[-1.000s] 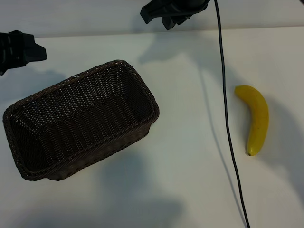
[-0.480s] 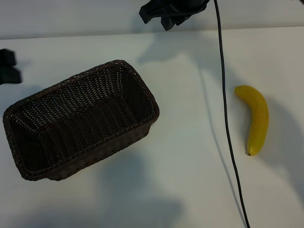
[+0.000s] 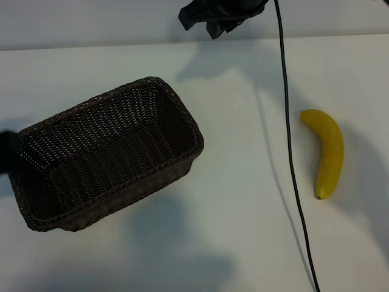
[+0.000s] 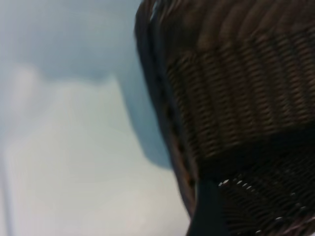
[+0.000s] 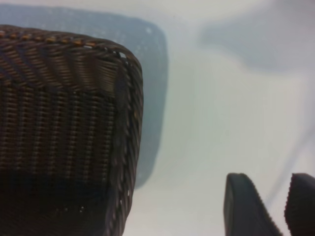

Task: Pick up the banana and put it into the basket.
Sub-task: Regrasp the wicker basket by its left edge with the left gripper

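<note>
The banana (image 3: 328, 152) lies untouched on the white table (image 3: 243, 231), well apart from the wicker basket (image 3: 109, 158), which sits empty toward the exterior view's left. A black cable (image 3: 290, 164) crosses the tabletop between the two, nearer the banana. Only a dark sliver of the left gripper (image 3: 6, 155) shows at the exterior view's left edge, beside the basket's end; the rest is cut off, and its own blurred wrist view shows just one dark fingertip against the basket wall, its fingers spread with nothing between them. The right gripper (image 3: 213, 21) hangs partly cropped at the top edge, its fingers (image 5: 243, 206) slightly parted around nothing. Soft shadows mottle the table.
</note>
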